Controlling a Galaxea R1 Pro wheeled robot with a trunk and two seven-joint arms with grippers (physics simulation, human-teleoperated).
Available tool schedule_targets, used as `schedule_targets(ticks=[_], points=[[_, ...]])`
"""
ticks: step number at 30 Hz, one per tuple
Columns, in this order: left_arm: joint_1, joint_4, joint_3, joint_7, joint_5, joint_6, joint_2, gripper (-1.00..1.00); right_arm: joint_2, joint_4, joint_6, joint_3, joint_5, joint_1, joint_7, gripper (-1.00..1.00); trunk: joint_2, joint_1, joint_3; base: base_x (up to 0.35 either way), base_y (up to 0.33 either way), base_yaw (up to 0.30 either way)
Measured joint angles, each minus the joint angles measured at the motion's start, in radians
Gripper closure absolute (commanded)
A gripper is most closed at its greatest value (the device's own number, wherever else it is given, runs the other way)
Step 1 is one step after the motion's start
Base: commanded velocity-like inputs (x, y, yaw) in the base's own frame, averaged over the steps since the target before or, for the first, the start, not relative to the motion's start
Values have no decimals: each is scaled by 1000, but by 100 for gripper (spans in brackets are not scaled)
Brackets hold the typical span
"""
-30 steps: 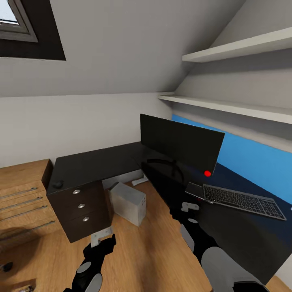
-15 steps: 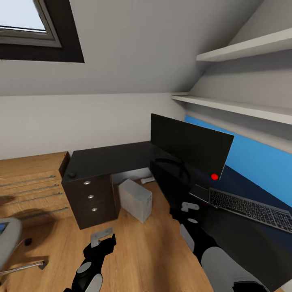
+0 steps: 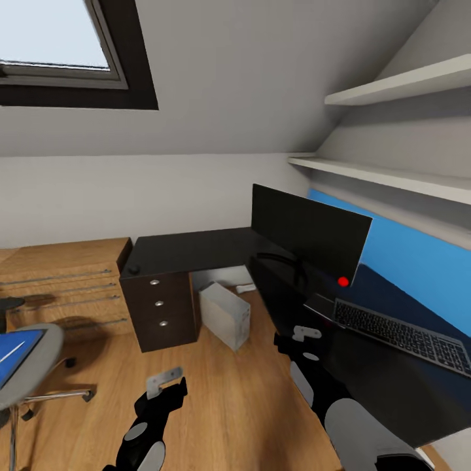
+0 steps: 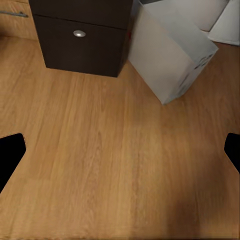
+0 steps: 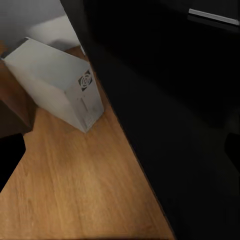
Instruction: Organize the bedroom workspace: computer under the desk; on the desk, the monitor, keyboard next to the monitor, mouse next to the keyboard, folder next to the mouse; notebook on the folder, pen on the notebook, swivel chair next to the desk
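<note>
This is an attic room in a home, fitted out as a study corner. A sloped ceiling carries a skylight (image 3: 59,49), and white wall shelves (image 3: 392,176) run along the side. An L-shaped black worktop (image 3: 196,248) holds a monitor (image 3: 307,232) and keyboard (image 3: 399,330), with a grey computer (image 3: 226,314) on the wood floor, a wooden chest (image 3: 62,288) and a swivel chair (image 3: 29,360) nearby.
</note>
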Motion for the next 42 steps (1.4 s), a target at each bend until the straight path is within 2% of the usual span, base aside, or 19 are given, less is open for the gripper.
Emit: schedule_targets(ticks=[19, 42], points=[[0, 0, 1, 1, 1, 0, 0, -100, 0, 0, 0, 1, 0, 0, 0, -100, 0, 0, 8, -161, -302, 226], [0, 0, 5, 3, -1, -2, 4, -100, -3, -1, -1, 0, 1, 0, 1, -100, 0, 0, 8, -101, -323, 18]])
